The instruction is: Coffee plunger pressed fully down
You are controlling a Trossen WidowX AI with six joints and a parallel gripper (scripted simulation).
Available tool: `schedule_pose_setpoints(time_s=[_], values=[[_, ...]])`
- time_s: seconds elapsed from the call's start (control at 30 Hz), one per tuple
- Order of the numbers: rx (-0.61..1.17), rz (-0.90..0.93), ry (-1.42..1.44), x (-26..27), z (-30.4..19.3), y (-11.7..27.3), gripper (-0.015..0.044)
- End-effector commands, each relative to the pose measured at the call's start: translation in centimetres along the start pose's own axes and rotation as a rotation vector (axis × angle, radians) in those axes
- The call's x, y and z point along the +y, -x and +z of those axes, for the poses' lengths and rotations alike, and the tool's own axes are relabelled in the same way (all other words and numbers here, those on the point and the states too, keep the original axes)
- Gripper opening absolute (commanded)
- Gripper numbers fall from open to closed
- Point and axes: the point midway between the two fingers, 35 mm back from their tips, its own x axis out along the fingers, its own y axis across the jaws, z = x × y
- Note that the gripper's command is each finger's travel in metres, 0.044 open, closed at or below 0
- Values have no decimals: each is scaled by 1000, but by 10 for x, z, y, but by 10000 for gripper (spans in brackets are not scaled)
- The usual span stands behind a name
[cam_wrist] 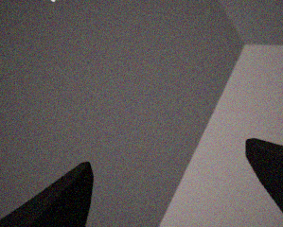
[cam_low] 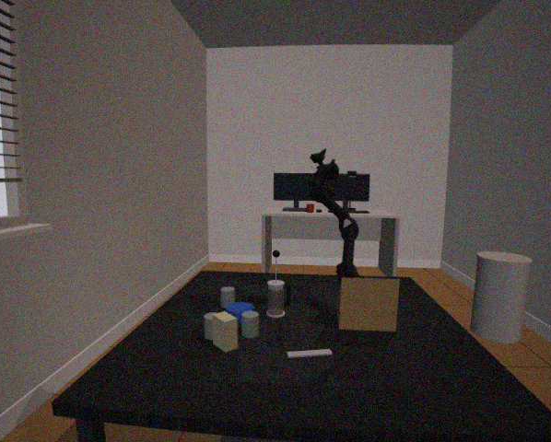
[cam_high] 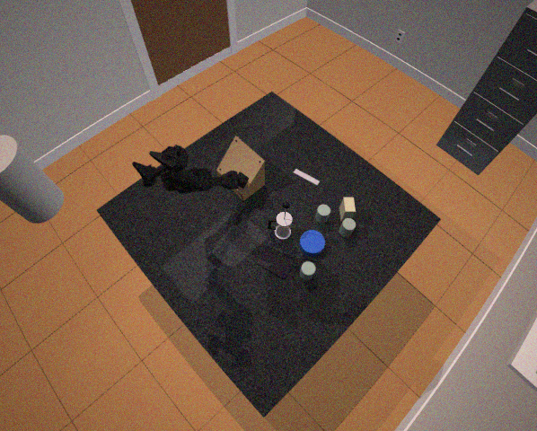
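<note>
Coffee press (cam_low: 275, 298) standing upright on the dark table (cam_low: 409, 380), toward the side nearest the window wall. Its clear body carries a pale lid, and the thin rod of the plunger (cam_low: 276, 253) rises well above that lid, ending in a small black knob; the plunger is up. Seen from above, the press (cam_high: 283, 224) sits near the table's middle, with a blue round lid (cam_high: 312, 241) just beside it and three pale green cylinders (cam_high: 323, 211) grouped close around. A cream block (cam_high: 347, 206) stands next to two of these cylinders. A tan box (cam_low: 369, 303) rests to one side of the press and the arm's base, and a flat white strip (cam_low: 309, 353) lies apart from both on the bare table.

The black arm (cam_low: 335, 209) rises from behind the tan box and bends upward, so that the gripper (cam_low: 322, 157) is held high, well apart from the press and touching nothing. In the wrist view the two dark fingers appear at opposite lower corners, spread almost to their widest, with only grey wall and ceiling between them; they hold nothing.

A grey drum (cam_low: 499, 296) stands on the floor beside the table.
</note>
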Motion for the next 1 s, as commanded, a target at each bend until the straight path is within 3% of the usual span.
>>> schedule_pose_setpoints(time_s=[0.0, 0.2, 0.53, 0.77, 0.97], values=[[8, 7, -11, 2, -1, 0, 426], [197, 161, -266, 57, -19, 17, 440], [696, 499, -712, 178, -31, 101, 440], [1136, 702, -863, 242, -14, 196, 440], [1529, 850, -840, 266, 15, 292, 440]])
